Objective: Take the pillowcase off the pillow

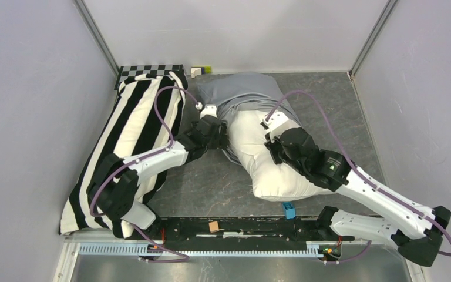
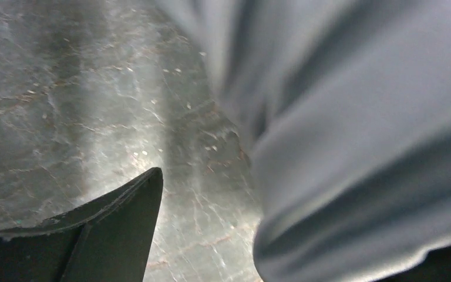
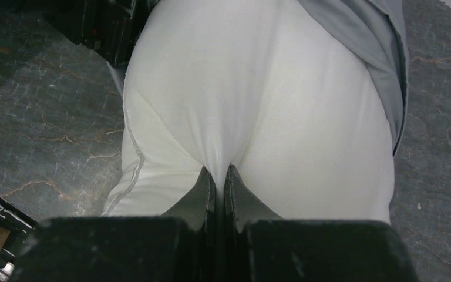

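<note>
Blue-grey fabric of the pillowcase (image 1: 243, 94) sat bunched over the far end of the white pillow (image 1: 270, 167), whose long axis ran from the near middle of the table (image 1: 211, 182) toward the back wall, its near half already bare. The right gripper (image 1: 270, 122) was pressed together on a pinch of the pillow's white skin just short of the case's hem, while the left gripper (image 1: 207, 110), the nearer one to the cover, stood spread at the case's left edge, folds just to its right and nothing clamped. Stripping would likely call for a pull along that axis, toward the far wall.
</note>
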`<state>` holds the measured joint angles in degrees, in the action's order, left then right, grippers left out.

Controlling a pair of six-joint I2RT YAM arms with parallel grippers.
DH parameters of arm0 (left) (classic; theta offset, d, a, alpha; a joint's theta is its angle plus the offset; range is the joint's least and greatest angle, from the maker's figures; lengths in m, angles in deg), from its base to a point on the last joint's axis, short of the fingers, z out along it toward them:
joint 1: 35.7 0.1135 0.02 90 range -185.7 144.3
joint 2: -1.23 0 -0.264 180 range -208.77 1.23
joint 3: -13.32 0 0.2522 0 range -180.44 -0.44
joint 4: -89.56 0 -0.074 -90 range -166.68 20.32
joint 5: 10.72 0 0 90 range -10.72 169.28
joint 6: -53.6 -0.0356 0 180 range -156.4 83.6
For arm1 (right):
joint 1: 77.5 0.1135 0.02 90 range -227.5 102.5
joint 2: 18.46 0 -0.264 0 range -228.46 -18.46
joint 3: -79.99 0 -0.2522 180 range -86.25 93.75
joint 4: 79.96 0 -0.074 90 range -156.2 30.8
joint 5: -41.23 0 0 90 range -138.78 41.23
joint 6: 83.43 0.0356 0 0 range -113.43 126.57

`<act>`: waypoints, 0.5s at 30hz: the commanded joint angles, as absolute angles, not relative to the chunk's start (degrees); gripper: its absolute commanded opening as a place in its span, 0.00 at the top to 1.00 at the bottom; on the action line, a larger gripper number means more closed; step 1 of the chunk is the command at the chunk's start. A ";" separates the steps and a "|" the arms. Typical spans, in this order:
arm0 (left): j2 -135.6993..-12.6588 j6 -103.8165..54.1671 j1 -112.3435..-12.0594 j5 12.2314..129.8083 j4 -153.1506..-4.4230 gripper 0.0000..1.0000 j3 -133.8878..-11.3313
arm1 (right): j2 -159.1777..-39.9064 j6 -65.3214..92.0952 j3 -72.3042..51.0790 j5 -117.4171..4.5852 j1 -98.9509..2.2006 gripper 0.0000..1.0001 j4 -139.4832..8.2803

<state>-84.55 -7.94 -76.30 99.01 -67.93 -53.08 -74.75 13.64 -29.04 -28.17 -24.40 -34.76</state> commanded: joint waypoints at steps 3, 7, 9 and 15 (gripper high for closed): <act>-87.38 -6.78 -67.19 99.52 -71.91 0.15 -56.19 | -67.32 14.18 -20.38 -24.17 -24.27 1.00 -34.15; -90.46 -8.29 -63.39 97.63 -72.10 0.15 -59.40 | -65.03 14.06 -17.53 -25.14 -24.33 1.00 -31.04; -92.67 -9.14 -62.61 98.12 -71.44 0.16 -62.33 | -63.59 14.11 -16.19 -25.12 -24.33 1.00 -29.43; -100.12 -9.22 -59.25 95.42 -69.88 0.17 -69.45 | -60.74 14.09 -13.57 -20.70 -24.28 1.00 -25.95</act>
